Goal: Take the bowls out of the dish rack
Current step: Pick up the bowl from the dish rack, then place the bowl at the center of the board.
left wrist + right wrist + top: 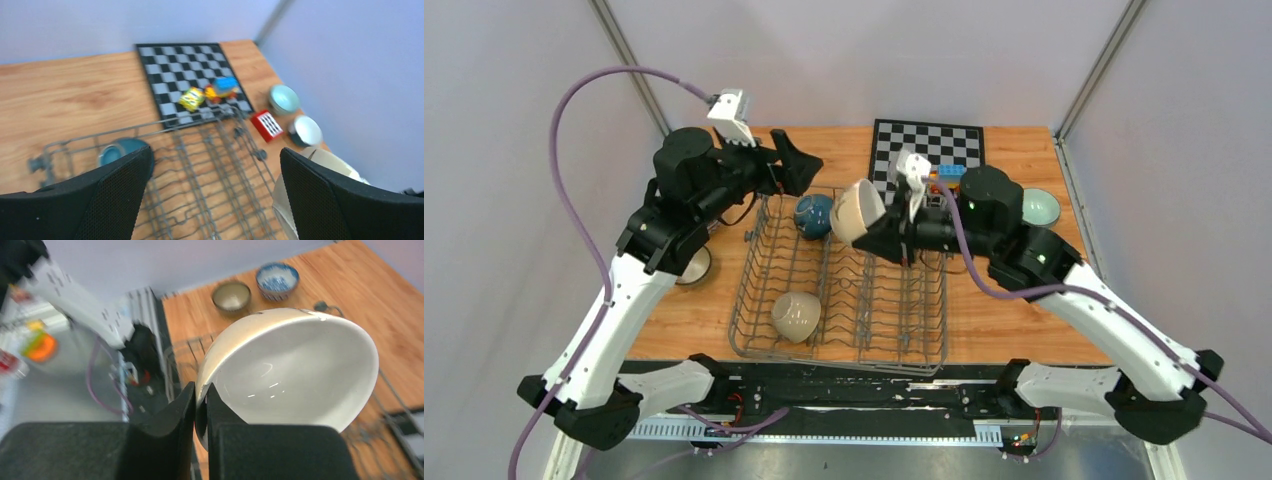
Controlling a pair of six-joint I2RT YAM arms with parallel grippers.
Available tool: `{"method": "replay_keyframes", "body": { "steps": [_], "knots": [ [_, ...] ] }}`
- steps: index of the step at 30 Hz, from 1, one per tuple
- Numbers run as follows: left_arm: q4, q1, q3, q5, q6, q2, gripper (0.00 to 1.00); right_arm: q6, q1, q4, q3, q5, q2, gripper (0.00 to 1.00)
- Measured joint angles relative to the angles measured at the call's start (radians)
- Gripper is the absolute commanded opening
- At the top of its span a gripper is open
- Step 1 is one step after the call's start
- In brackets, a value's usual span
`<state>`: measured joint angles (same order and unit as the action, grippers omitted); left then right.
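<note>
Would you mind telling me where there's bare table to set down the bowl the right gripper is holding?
Bare wood lies right of the dish rack, near the front edge, and along the far edge between the left gripper and the chessboard. The far right corner is crowded: pale green bowl, toy blocks.

Bright, even light falls from overhead. The top view is crisp, with only soft shadows on the tabletop (1014, 320) beneath the rack (894, 300) and the arms. The view from the left tool (216, 155) is smeared by motion blur: the rack wires between its fingers, and the chessboard (192, 80) and toy blocks (210, 95) beyond it, lack sharp edges. At the right tool (200, 395) the bowl (295, 370) is fairly sharp, with small glints of glare on its white inside, while everything behind it is soft and out of focus
</note>
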<state>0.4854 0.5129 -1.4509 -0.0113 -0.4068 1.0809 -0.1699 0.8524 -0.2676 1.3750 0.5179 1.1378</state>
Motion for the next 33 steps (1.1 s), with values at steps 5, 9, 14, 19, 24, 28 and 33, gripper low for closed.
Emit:
{"method": "replay_keyframes", "body": {
  "steps": [5,9,14,19,24,28,33],
  "knots": [
    [-0.023,0.0,-0.031,-0.304,0.036,0.041,1.0,0.317,0.193,-0.307,-0.01,-0.246,-0.148,0.0],
    [-0.124,0.003,0.066,-0.469,0.003,-0.007,1.0,0.485,0.386,-0.482,-0.035,-0.451,-0.212,0.0],
    [-0.005,0.111,0.031,-0.43,0.076,-0.011,1.0,0.605,0.616,-0.624,-0.074,-0.716,-0.187,0.0],
    [0.175,0.317,-0.07,-0.254,0.158,0.031,0.96,0.662,0.696,-0.686,-0.093,-0.824,-0.137,0.0],
    [0.333,0.478,-0.071,-0.074,0.181,0.104,0.87,0.697,0.699,-0.691,-0.093,-0.86,-0.111,0.0],
    [0.432,0.541,-0.082,0.025,0.193,0.182,0.86,0.716,0.711,-0.692,-0.093,-0.859,-0.068,0.0],
    [0.525,0.581,-0.163,0.134,0.216,0.252,0.79,0.726,0.715,-0.694,-0.091,-0.859,-0.032,0.0]
  ]
}}
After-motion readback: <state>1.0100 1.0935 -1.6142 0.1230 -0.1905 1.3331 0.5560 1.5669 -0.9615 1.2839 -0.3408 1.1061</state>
